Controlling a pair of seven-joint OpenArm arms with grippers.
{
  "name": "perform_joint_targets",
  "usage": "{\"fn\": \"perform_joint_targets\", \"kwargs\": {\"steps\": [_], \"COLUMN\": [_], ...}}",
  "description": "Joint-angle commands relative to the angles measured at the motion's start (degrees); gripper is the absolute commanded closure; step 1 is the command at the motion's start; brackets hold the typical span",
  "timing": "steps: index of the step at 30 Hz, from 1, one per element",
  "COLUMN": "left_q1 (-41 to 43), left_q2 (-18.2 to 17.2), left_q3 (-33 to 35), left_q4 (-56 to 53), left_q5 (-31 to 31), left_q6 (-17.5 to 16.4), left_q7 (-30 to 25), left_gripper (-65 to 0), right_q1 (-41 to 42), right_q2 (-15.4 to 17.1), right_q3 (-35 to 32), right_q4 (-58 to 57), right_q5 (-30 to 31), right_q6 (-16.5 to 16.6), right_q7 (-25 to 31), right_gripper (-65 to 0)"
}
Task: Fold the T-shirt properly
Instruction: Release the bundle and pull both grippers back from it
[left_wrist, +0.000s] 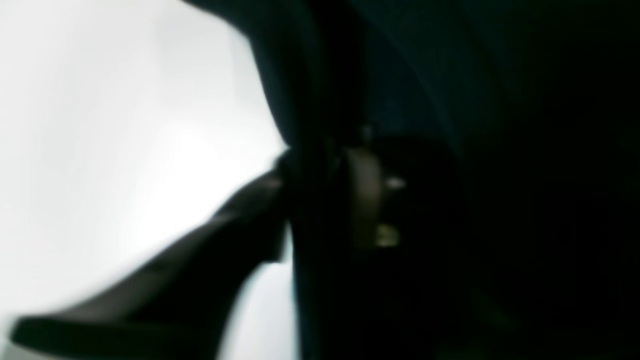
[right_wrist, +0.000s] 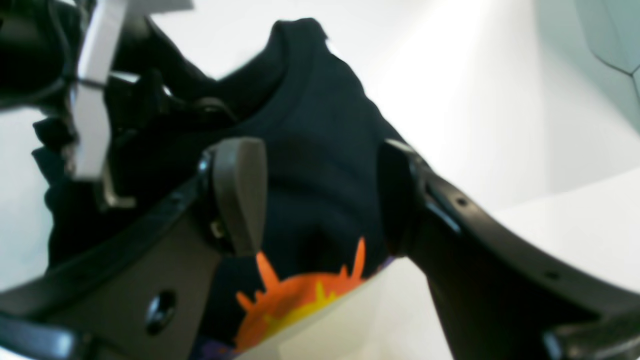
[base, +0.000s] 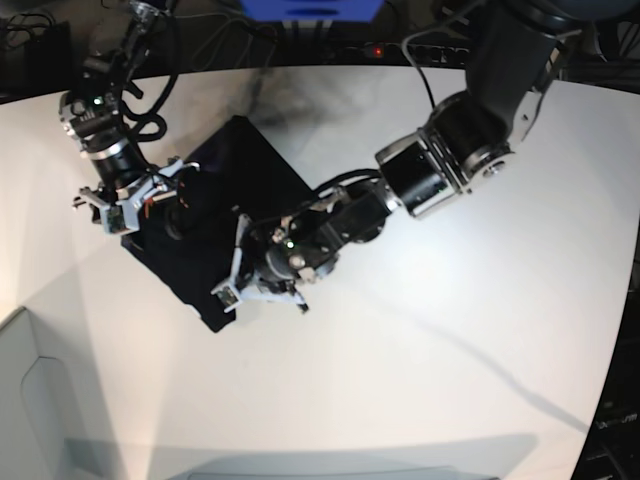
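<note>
The black T-shirt (base: 240, 160) lies as a folded oblong on the white table (base: 420, 380), left of centre. My left gripper (base: 235, 288) is at the shirt's near right edge. In the blurred left wrist view its jaws (left_wrist: 322, 195) stand apart with the dark edge of the T-shirt (left_wrist: 425, 75) between them. My right gripper (base: 170, 205) is over the shirt's left part. Its fingers (right_wrist: 240, 195) stand part open astride a raised ridge of the T-shirt (right_wrist: 315, 125). An orange mark (right_wrist: 300, 295) shows at the cloth's far left edge.
Cables and a blue box (base: 310, 8) run along the table's far edge. A grey panel (base: 25, 400) lies at the near left corner. The left arm's bulky links (base: 450, 160) reach in from the upper right, low over the table.
</note>
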Motion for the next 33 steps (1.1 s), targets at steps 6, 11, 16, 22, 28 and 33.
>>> {"fn": "perform_joint_targets", "kwargs": {"steps": [6,11,16,22,28,33], "left_q1": [-2.79,0.38,11.10,32.73,48.46,49.96], "left_q2": [-1.76,-3.87,-5.36,-3.16,1.76,2.11], "left_q3": [-1.97,-14.36,-29.84,-51.46,-62.98,-58.50], "left_q4": [8.08,19.86,30.32,37.88,41.13,37.53], "left_q5": [-0.01,-0.01,-0.27,-0.98,-5.64,-6.25], "left_q6": [0.50,0.58,0.58,0.58,0.23,0.50], "left_q7": [0.29,4.86,11.63,11.54,11.54,11.45], "left_gripper": [-48.6,-47.2,-45.2,-44.9,-44.9,-44.8], "right_q1": [0.33,0.77,1.38,2.00,8.42,16.94], "right_q2": [0.11,0.11,0.19,0.63,1.34,4.68], "right_q3": [0.03,0.03,0.03,0.03,3.02,6.97], "right_q4": [1.19,1.19,1.19,0.93,-1.18,-11.91], "right_q5": [1.10,1.10,1.10,0.83,0.74,0.66], "right_q6": [0.82,0.82,0.82,0.82,0.82,0.82], "right_q7": [1.47,1.47,1.47,1.82,1.47,1.47], "right_gripper": [-35.4,-35.4,-35.4,-35.7,-35.7,-35.8]}}
